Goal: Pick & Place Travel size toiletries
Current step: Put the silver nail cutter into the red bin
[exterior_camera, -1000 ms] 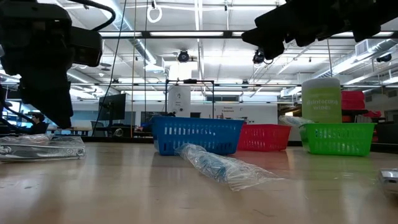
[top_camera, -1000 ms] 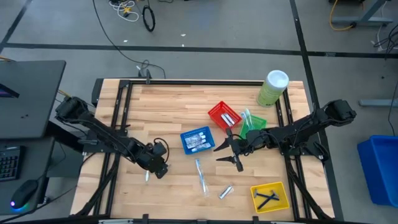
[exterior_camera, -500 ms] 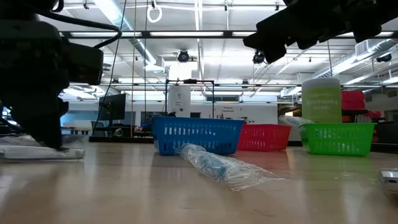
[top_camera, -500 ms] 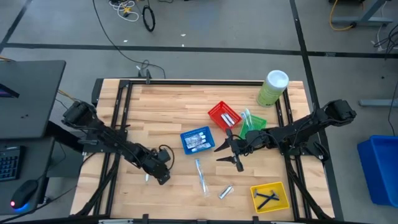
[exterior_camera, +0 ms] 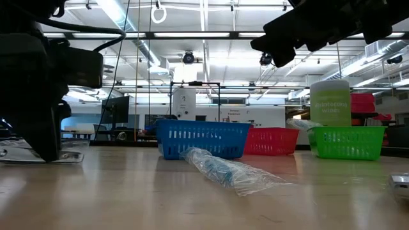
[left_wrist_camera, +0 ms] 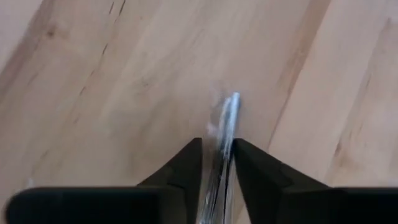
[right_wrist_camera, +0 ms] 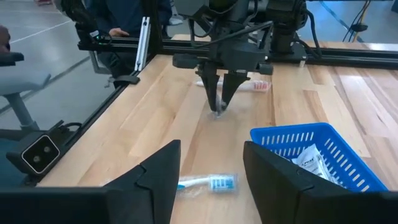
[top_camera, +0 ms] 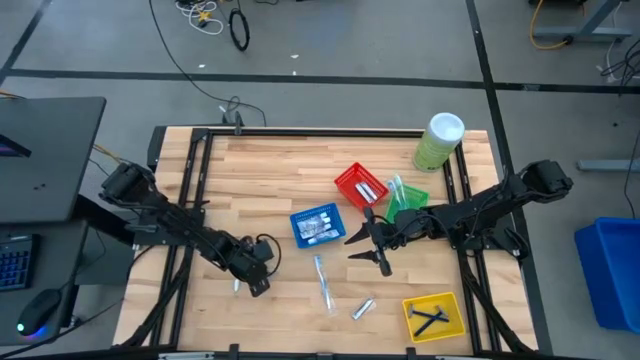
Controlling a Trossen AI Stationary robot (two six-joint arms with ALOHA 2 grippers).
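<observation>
Fingers of the left gripper [left_wrist_camera: 216, 163] straddle a wrapped silvery item near the worktop's left front, pinching it for lifting (right gripper [top_camera: 372, 245] hovers mid-table, agape).

A clear-wrapped item [exterior_camera: 39, 151] is pinned flat on the table [exterior_camera: 204, 198] — right under the left gripper [exterior_camera: 45, 153], fingers planted on it.

Left end effector comes down and closes

The left end effector [left_wrist_camera: 216, 163] now sits lower on the counter [top_camera: 280, 190], left of the blue basket [top_camera: 316, 225], its fingers narrowed around a wrapped toiletry [left_wrist_camera: 225, 134].
</observation>
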